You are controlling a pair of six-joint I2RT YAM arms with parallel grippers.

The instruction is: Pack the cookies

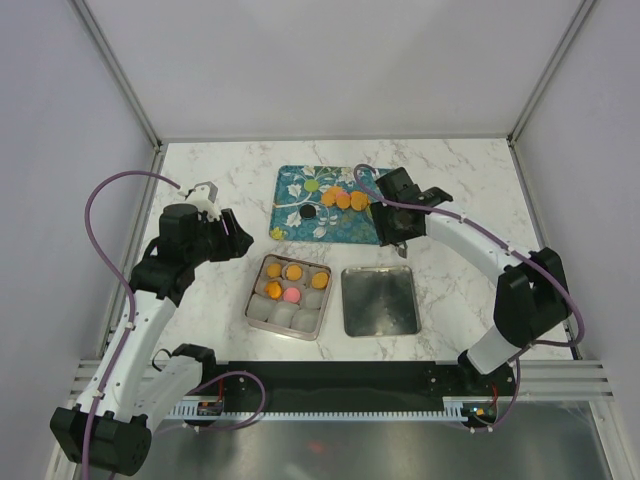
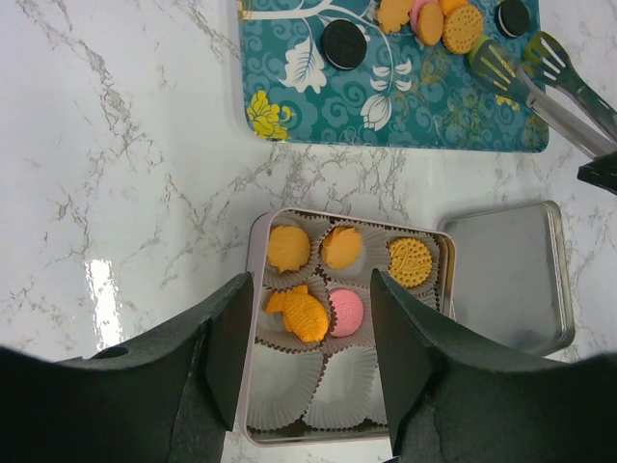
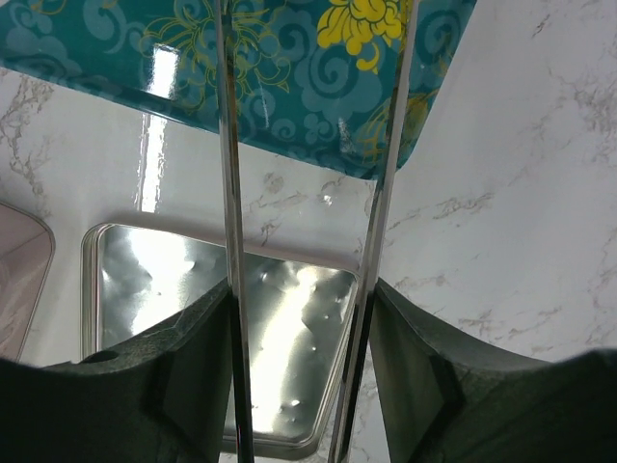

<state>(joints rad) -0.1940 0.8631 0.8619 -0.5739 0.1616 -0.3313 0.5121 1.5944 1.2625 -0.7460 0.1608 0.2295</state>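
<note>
Several cookies (image 1: pixel 343 199), orange, green and black, lie on the teal tray (image 1: pixel 300 228). More cookies (image 2: pixel 305 315) sit in paper cups in the open tin (image 2: pixel 253 289): orange ones and a pink one (image 2: pixel 346 312). My left gripper (image 2: pixel 310 338) hangs open near the tin's far left corner, with nothing between its fingers. The right gripper (image 3: pixel 299 318) holds metal tongs (image 3: pixel 228 145). The tongs' green tips (image 2: pixel 540 68) are spread over the tray's right end, beside the cookies there.
The tin's lid (image 1: pixel 379 301) lies inside-up to the right of the tin, just below the tray. Cage walls surround the marble table on three sides. A black cookie (image 2: pixel 343 43) lies alone at the tray's left.
</note>
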